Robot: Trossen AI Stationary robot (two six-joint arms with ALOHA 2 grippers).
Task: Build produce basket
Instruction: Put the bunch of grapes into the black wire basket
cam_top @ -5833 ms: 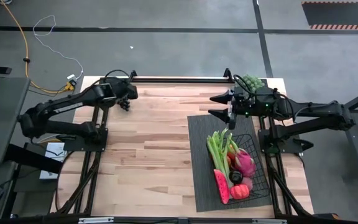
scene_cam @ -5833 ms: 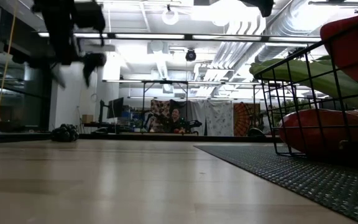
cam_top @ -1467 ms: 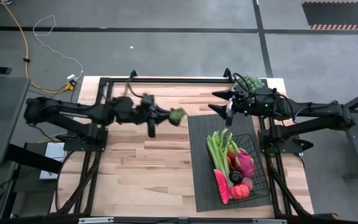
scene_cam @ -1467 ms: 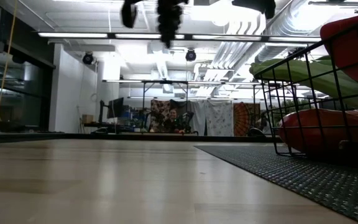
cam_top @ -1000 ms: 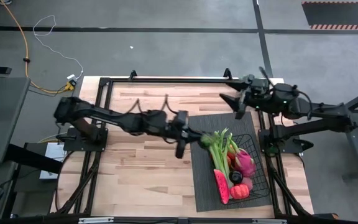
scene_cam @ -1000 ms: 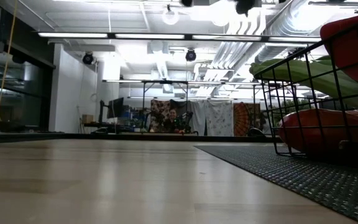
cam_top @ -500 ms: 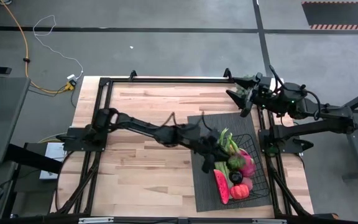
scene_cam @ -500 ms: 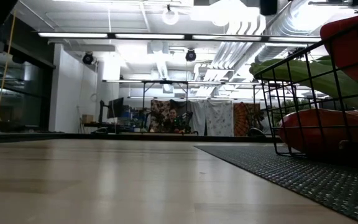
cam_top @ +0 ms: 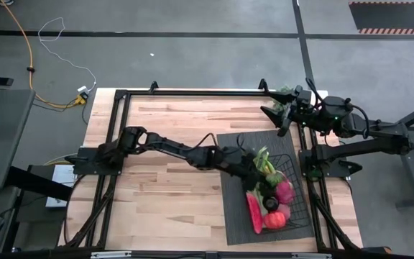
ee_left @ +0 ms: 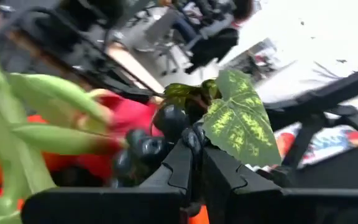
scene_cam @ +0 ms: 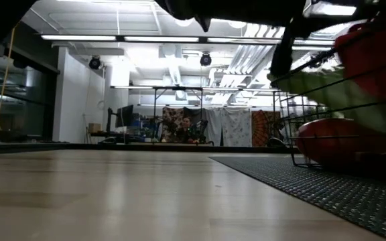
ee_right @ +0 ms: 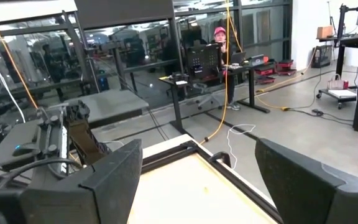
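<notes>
The basket (cam_top: 282, 188) sits on the dark ribbed mat (cam_top: 230, 216) at the right side of the wooden table (cam_top: 164, 180), close to the right arm's base. Inside it I can make out the green celery stalks (cam_top: 262, 160) toward the far end, a pink dragon fruit (cam_top: 284, 191), a watermelon slice (cam_top: 254, 214) along the near left wall and something red-orange (cam_top: 274, 219) at the near end. The pieces are packed tight, so where one ends and the next begins is hard to say from above.

The left arm stretches right across the table, and the left gripper (cam_top: 261, 181) is still above the produce, over the left side of the basket. In its wrist view the two dark fingers (ee_left: 180, 167) are pressed together, clamped on the stem of a bunch of dark grapes (ee_left: 143, 148) with a mottled green leaf (ee_left: 238, 119) standing up from it. The grapes hang just beside the celery (ee_left: 39, 109) with the pink fruit behind them; whether they already rest on anything I cannot tell, since the fingers block the underside.

From table height the basket's wire wall (scene_cam: 313, 114) is at the right edge, cut off by the frame, with green and red shapes blurred behind the mesh and the left arm passing as a dark mass along the top.

The right gripper (cam_top: 282, 117) waits at the far right corner of the table, well apart from the basket, jaws spread wide and holding nothing. A green clump lies just beside it, mostly hidden by the arm.
</notes>
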